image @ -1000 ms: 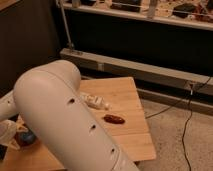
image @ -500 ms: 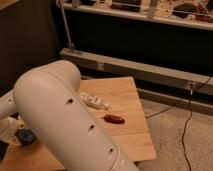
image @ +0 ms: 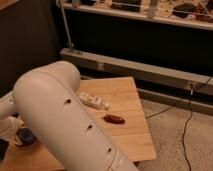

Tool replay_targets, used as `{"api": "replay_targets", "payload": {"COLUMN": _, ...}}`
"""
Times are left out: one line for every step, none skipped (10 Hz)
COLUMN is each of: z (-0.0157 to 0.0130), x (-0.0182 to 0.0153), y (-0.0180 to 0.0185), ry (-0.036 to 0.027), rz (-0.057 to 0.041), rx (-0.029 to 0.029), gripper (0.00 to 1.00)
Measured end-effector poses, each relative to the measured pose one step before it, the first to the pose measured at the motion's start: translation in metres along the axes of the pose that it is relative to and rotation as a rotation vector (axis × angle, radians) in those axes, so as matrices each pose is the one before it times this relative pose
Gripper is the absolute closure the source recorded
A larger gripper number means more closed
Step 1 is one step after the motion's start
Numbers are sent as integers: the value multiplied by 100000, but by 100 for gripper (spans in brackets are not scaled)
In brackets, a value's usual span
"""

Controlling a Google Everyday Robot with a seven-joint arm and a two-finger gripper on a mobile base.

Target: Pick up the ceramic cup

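My large white arm fills the left and middle of the camera view. The ceramic cup shows as a small dark blue round shape on the wooden table, at the far left just past the arm. My gripper is at the left edge, right beside the cup and partly hidden by the arm. I cannot tell if it touches the cup.
A white bottle-like object lies on the table's middle. A small reddish-brown item lies just right of it. A dark shelf unit with a metal rail stands behind. A cable runs over the speckled floor at the right.
The arm has shifted slightly. A reddish patch seen next to the blue cup at the left edge one second ago is now hidden.
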Motion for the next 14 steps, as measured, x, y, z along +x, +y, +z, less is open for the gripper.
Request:
{"api": "replay_targets", "payload": {"z": 111, "x": 3, "y": 18, "ry": 134, "rz": 275, "rx": -64, "gripper": 43}}
{"api": "replay_targets", "payload": {"z": 73, "x": -12, "y": 37, "ry": 59, "rz": 235, "rx": -54, "gripper": 43}}
{"api": "replay_targets", "payload": {"z": 91, "x": 28, "y": -34, "ry": 149, "rz": 250, "rx": 22, "gripper": 44}}
{"api": "replay_targets", "payload": {"z": 25, "x": -5, "y": -20, "ry": 20, "rz": 213, "rx": -13, "gripper": 49}}
{"api": "replay_targets", "payload": {"z": 59, "x": 9, "y": 11, "ry": 103, "rz": 203, "rx": -81, "gripper": 58}}
{"api": "replay_targets", "payload": {"z": 111, "x": 28, "y": 13, "ry": 213, "rz": 189, "rx": -117, "gripper": 66}}
{"api": "replay_targets", "payload": {"z": 28, "x": -10, "y": -22, "ry": 31, "rz": 118, "rx": -47, "gripper": 67}}
{"api": "replay_targets", "payload": {"z": 117, "x": 31, "y": -20, "ry": 232, "rz": 112, "rx": -76, "gripper": 67}}
{"api": "replay_targets", "payload": {"z": 114, "x": 31, "y": -12, "ry": 247, "rz": 39, "rx": -9, "gripper": 67}}
{"api": "replay_targets", "payload": {"z": 98, "x": 44, "y": -78, "ry": 255, "rz": 117, "rx": 75, "gripper": 67}}
{"api": "replay_targets", "payload": {"z": 161, "x": 46, "y": -55, "ry": 360, "rz": 122, "rx": 24, "gripper": 67}}
{"api": "replay_targets", "payload": {"z": 149, "x": 55, "y": -70, "ry": 439, "rz": -15, "rx": 171, "gripper": 67}}
{"api": "replay_targets", "payload": {"z": 95, "x": 12, "y": -45, "ry": 258, "rz": -112, "rx": 155, "gripper": 68}}
{"api": "replay_targets", "payload": {"z": 42, "x": -36, "y": -72, "ry": 63, "rz": -102, "rx": 247, "gripper": 73}}
